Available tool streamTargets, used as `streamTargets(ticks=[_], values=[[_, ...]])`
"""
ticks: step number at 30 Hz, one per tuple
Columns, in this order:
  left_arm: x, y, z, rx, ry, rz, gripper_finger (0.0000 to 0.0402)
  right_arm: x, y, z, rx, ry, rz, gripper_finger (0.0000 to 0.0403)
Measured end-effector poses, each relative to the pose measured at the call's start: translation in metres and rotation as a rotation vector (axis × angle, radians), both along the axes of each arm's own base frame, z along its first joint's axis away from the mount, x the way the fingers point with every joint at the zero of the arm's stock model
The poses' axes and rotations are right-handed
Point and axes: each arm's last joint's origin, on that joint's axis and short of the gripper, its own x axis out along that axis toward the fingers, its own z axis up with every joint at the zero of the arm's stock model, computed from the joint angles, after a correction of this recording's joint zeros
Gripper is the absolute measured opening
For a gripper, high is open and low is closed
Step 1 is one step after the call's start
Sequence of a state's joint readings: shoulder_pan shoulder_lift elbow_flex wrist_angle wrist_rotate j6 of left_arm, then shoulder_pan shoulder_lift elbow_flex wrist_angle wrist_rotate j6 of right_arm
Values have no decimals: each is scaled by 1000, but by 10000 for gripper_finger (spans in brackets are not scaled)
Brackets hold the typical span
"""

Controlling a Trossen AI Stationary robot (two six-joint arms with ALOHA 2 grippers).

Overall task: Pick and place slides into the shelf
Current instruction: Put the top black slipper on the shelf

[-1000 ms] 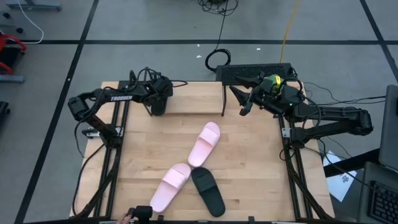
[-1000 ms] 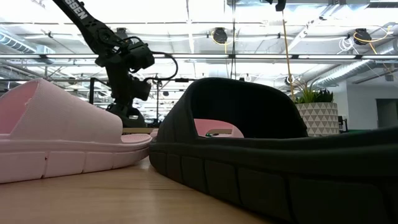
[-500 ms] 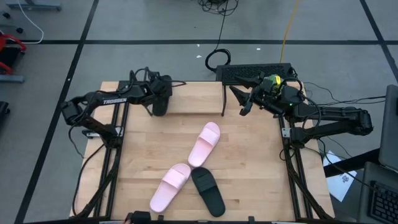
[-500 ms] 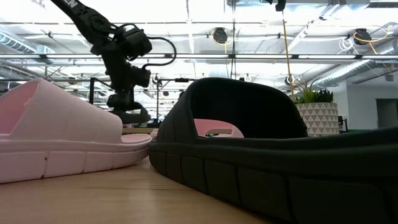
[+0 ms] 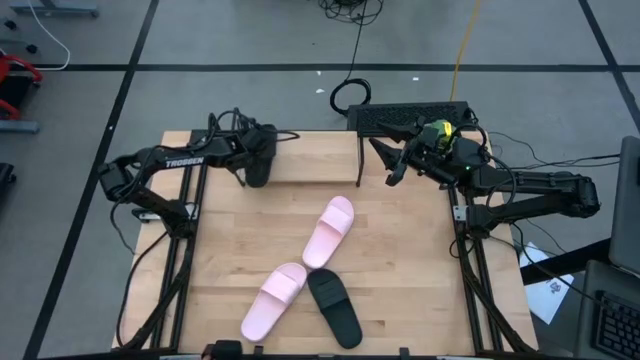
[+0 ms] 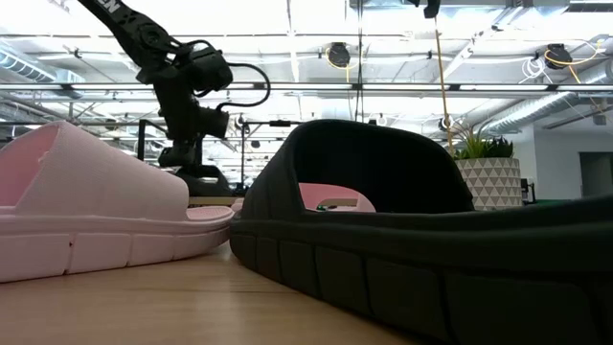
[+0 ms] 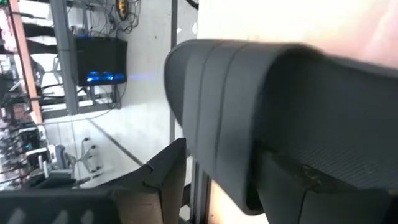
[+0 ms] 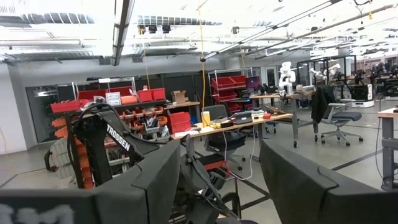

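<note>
A matte black slide [image 5: 257, 160], wide-strapped, is being gripped by the left gripper [image 5: 262, 152] over the shelf [image 5: 310, 168] at the far left. Two pink slides [image 5: 330, 231] and another black one [image 5: 334, 309] are lying mid-table. The right gripper [image 5: 392, 165] is being held open near the far right.

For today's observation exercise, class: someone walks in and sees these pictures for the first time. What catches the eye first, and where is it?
First, the two pale pink slides lying end to end on a slant across the middle of the wooden table, with a black slide beside the nearer one. Next, the left pincer at the table's far left corner, gripping another black slide over the shelf. The right pincer waits open at the far right.
</note>
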State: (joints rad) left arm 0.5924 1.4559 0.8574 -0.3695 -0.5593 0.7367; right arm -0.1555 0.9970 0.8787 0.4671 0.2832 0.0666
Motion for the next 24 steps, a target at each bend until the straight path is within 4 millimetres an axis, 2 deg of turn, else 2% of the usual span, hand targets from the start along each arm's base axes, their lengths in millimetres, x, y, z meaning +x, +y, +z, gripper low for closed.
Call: streamTargets(ticks=[9, 24], values=[[5, -5, -1, -38, -13, -61, 175, 0, 0, 0, -2, 0, -1, 212], [6, 12, -20, -21, 57, -15, 175, 0, 0, 0, 9, -5, 1, 212]])
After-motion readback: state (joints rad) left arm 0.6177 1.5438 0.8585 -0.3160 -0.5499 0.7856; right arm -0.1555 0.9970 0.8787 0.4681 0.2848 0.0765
